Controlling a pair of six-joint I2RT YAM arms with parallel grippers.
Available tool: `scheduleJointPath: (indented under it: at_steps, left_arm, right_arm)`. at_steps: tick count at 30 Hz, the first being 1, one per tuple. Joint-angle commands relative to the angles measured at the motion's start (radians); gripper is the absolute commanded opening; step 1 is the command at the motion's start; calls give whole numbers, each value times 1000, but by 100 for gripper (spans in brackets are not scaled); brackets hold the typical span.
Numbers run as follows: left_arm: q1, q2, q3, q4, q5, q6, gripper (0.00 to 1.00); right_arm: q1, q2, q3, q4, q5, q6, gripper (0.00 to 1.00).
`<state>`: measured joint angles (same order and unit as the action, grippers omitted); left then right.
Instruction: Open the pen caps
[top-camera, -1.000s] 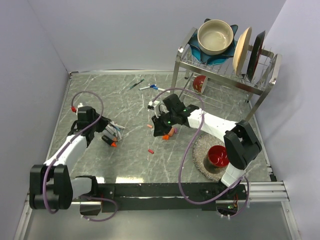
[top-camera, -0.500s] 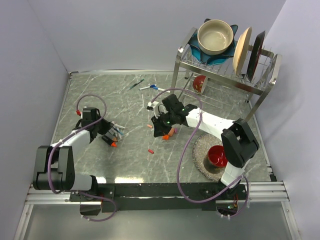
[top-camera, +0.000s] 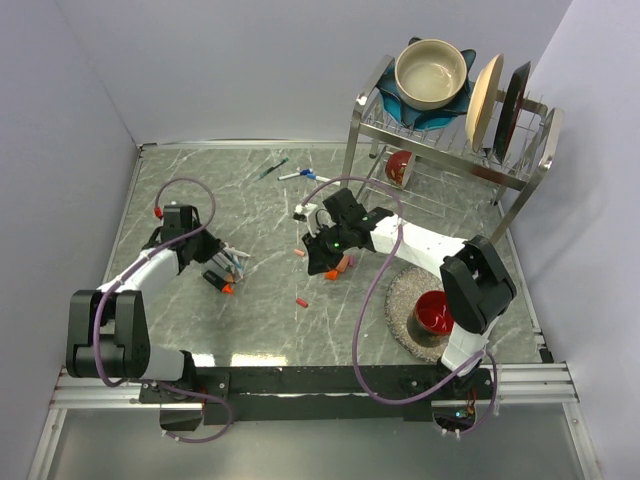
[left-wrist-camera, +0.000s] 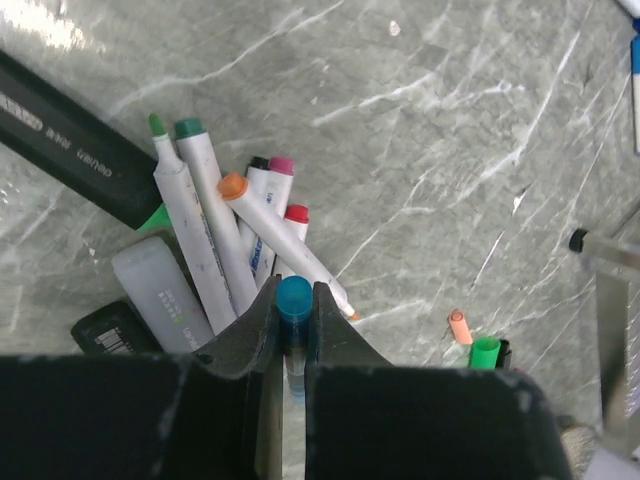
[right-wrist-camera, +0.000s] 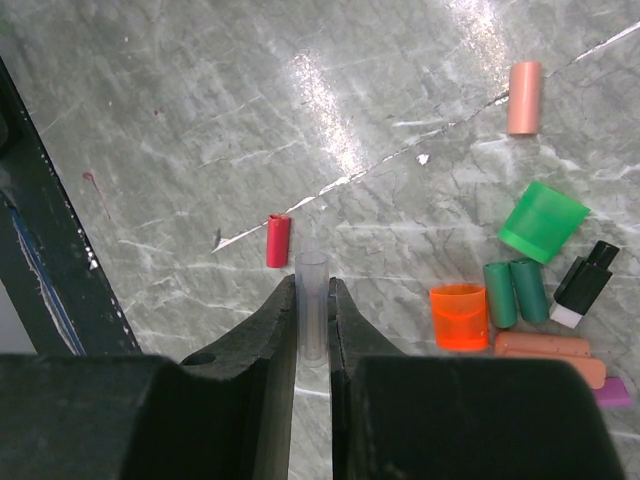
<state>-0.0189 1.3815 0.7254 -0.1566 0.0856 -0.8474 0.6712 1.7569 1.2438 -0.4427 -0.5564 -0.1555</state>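
My left gripper (left-wrist-camera: 294, 293) is shut on a blue-ended pen (left-wrist-camera: 294, 300), right beside a heap of white markers (left-wrist-camera: 215, 240) with coloured ends; from above the left gripper (top-camera: 215, 263) sits at that heap (top-camera: 232, 266). My right gripper (right-wrist-camera: 312, 290) is shut on a clear pen cap (right-wrist-camera: 311, 305) held just above the table. Loose pen caps lie around it: a red one (right-wrist-camera: 277, 241), a salmon one (right-wrist-camera: 523, 97), a wide green one (right-wrist-camera: 543, 221), an orange one (right-wrist-camera: 458, 317), two dark green ones (right-wrist-camera: 515, 292). In the top view the right gripper (top-camera: 325, 256) is mid-table.
A thick black highlighter (left-wrist-camera: 70, 140) lies left of the heap. Three pens (top-camera: 290, 173) lie at the back of the table. A dish rack (top-camera: 520, 165) with a bowl and plates stands back right. A red bowl (top-camera: 437, 312) sits on a round mat (top-camera: 398, 300).
The left arm has shifted only a little, its gripper staying at the marker heap. The right arm has barely shifted. Both grips are unchanged.
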Motion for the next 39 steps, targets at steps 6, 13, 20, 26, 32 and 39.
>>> scheduleJointPath:
  at_steps: [6,13,20,26,32,39]
  left_arm:
    - [0,42,140,-192,0,235,3]
    - [-72,126,198,-221,6,274,5]
    - [-138,180,256,-267,-119,295,9]
    - [-162,203,269,-291,-173,307,13]
    - [-181,228,282,-296,-175,311,19]
    - [-190,234,296,-308,-204,311,28]
  right_arm:
    - [-5,4,48,-4,4,-19,0]
    - [-5,7,51,-7,4,-21,0]
    - [-5,6,52,-11,3,-22,0]
    - [-5,9,55,-13,0,-24,0]
    - [-7,9,57,-16,4,-26,0]
    - [-7,22,57,-13,65,-19,1]
